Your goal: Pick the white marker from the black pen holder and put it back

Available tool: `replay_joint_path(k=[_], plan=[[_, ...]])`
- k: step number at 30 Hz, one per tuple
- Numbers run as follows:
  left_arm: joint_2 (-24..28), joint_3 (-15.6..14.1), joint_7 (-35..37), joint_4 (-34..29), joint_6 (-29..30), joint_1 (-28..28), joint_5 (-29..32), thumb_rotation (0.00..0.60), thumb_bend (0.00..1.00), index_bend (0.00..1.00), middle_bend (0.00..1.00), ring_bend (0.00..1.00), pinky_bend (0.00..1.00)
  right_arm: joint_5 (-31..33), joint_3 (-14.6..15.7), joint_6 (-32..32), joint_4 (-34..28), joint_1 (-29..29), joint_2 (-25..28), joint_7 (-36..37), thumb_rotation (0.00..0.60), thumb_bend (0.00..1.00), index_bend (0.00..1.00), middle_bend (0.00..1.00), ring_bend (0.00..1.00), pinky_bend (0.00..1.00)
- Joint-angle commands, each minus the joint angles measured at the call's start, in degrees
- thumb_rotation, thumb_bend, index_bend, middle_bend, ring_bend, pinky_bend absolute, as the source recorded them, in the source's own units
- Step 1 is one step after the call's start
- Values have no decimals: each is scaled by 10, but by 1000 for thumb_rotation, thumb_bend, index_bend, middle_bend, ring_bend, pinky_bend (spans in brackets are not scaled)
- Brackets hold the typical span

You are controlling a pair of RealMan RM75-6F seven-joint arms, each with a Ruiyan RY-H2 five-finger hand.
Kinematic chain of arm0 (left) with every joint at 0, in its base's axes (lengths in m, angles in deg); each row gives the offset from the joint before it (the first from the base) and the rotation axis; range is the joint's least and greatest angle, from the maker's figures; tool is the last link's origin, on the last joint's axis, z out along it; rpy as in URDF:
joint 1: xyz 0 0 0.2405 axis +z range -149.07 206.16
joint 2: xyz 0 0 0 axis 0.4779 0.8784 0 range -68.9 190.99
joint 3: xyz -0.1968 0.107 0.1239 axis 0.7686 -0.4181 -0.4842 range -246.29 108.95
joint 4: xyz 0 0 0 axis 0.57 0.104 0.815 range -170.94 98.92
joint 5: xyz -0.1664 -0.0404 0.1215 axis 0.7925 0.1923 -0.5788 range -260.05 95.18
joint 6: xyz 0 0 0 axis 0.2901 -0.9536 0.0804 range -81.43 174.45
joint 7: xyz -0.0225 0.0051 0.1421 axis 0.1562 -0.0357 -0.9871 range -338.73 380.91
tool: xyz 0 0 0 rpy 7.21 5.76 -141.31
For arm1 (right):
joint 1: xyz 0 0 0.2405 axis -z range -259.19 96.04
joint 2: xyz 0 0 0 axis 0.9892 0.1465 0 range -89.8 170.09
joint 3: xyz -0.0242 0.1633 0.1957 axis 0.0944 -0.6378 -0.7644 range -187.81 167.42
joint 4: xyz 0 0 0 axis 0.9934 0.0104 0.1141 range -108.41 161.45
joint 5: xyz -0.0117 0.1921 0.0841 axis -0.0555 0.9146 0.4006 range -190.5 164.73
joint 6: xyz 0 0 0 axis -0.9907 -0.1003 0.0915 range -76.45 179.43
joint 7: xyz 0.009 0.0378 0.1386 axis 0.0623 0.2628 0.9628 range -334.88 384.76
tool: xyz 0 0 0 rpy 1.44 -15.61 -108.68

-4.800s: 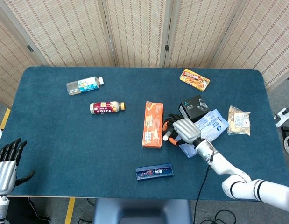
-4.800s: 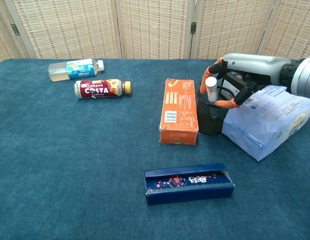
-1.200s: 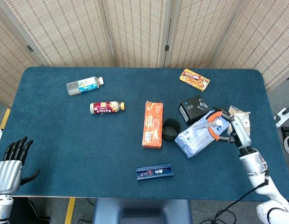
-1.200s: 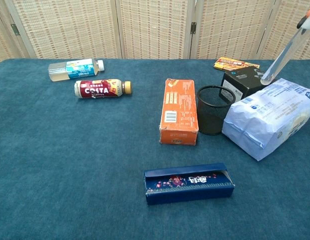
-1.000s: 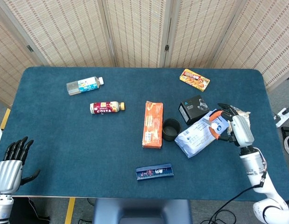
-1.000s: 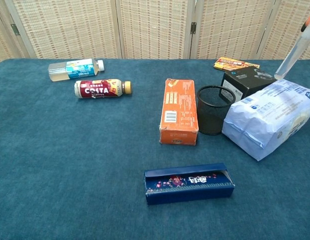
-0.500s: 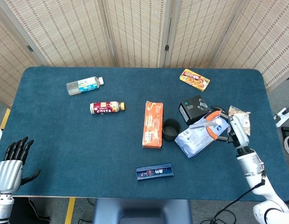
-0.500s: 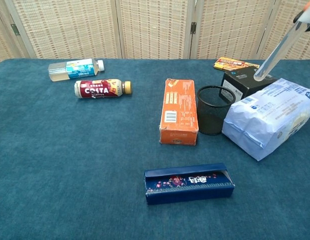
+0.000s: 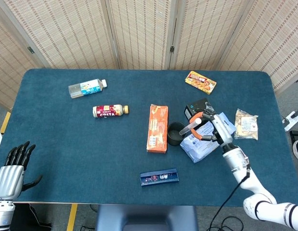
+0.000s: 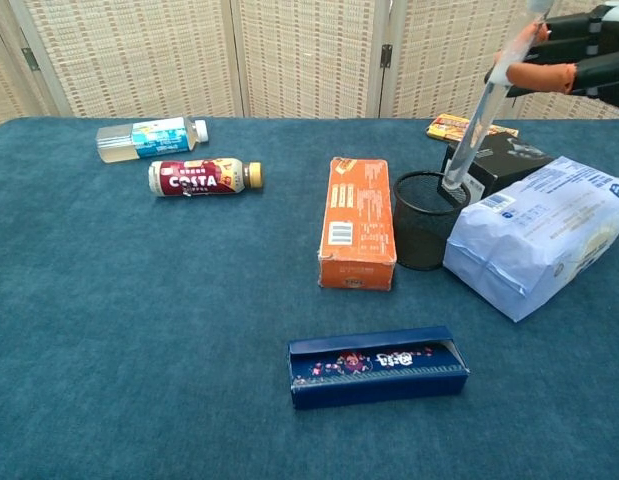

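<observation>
Right robot hand [image 9: 217, 128] pinches the white marker [image 10: 475, 115] near its upper end, orange-tipped fingers [image 10: 538, 76] closed on the barrel. The marker hangs tilted, its lower tip at the 3 o'clock rim of the black pen holder [image 10: 423, 233]; whether it touches the mesh cannot be told. An orange box [image 9: 157, 128] lies at the holder's 9 o'clock. Left robot hand [image 9: 10, 173] hovers over the table [image 9: 67, 144] at its 7 o'clock corner, fingers spread, holding nothing.

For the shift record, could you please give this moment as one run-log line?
phase: return | right hand: holds white marker, tip over black pen holder, not inserted | left hand: idle over table edge
</observation>
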Motion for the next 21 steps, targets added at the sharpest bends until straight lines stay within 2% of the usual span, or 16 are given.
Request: replay_joint_path(k=[1,14,17,19,21], plan=[[-1,0,1,2,-1,0,2,600,238,101,60,64,100,12,-4,12,29,-17,-33,-24,600,399,595,384,140,162],[-7,-1,4,11,-9,-2,5,600,237,101,61,64,100,20,4,43,136,-41,-121,-22,600,398,591,370,140,161],[-7,-1,6,14,-9,-2,7,600,238,101,60,64,100,14,9,52,157,-43,-133,-13,600,398,532,341,138,157],[-6,-1,7,15,-9,-1,8,600,238,101,60,65,100,6,12,60,165,-46,-134,-3,600,398,451,311,128,146],[-6,-1,9,16,-9,0,9,600,238,101,60,65,100,-5,15,63,171,-47,-132,5,600,398,328,264,97,127]])
